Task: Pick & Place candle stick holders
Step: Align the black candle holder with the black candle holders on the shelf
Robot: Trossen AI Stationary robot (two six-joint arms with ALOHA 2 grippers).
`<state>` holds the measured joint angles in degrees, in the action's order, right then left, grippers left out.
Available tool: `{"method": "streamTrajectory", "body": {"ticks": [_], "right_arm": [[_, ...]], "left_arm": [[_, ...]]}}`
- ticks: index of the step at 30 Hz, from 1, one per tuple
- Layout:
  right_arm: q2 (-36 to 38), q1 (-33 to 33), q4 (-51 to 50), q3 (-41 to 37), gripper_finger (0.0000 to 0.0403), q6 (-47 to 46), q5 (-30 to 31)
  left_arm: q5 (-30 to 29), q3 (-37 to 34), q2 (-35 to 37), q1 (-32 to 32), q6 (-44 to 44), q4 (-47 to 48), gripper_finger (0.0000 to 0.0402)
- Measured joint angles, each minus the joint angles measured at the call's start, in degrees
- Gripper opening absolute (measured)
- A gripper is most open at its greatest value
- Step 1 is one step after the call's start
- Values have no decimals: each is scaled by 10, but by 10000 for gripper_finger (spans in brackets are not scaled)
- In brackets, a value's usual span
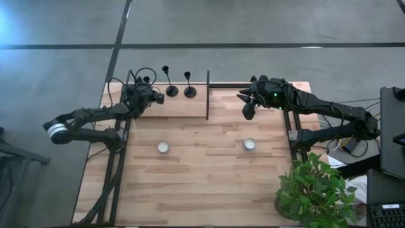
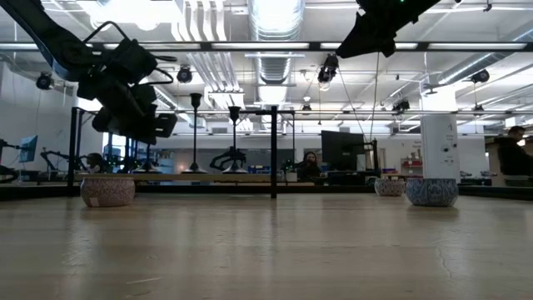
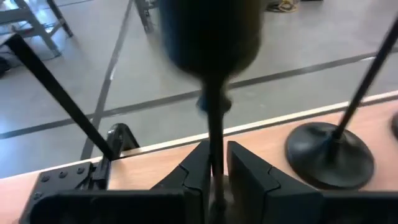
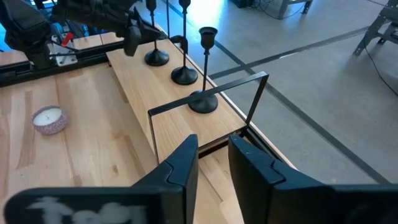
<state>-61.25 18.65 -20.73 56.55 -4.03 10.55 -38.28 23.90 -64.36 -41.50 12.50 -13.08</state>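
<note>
— Black metal candle stick holders: where do the three stand?

— In a row on the raised wooden shelf (image 1: 183,106) along the far edge of the counter (image 1: 209,177), all upright. The left holder (image 3: 214,112) is at the left hand (image 3: 216,152). The middle holder (image 1: 171,90) and the right holder (image 1: 190,92) stand free, just beside it.

— How does the left hand sit against its holder?

— The thin stem rises vertically between the two fingers (image 3: 249,177), below the cup and well above the base. The fingers stand close on either side. Whether they press on the stem or leave a sliver of room, I cannot tell.

— And the right hand (image 4: 212,146)?

— It hangs near the shelf's right end, beyond the black wire frame (image 1: 208,95), and well apart from the holders. Its fingers are slightly parted and hold nothing.

— Which relation governs the next move?

— Probably the stem's long axis. It is vertical and already centred between the left fingers, so a grip or a release needs no sideways shift. The left arm is by far the nearer. The neighbouring base lies close, so any travel likely begins straight up.
</note>
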Motion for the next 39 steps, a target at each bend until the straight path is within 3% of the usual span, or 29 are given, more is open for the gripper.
{"method": "streamTrajectory", "body": {"ticks": [16,27,34,39], "right_arm": [[0,0,0,0,72,0,0],[0,0,0,0,64,0,0],[0,0,0,0,76,0,0],[0,0,0,0,84,0,0]], "left_arm": [[-38,1,0,0,0,-7,93],[-38,2,1,0,-1,-10,141],[30,2,4,0,-22,-10,153],[37,2,12,1,-24,0,154]]}}
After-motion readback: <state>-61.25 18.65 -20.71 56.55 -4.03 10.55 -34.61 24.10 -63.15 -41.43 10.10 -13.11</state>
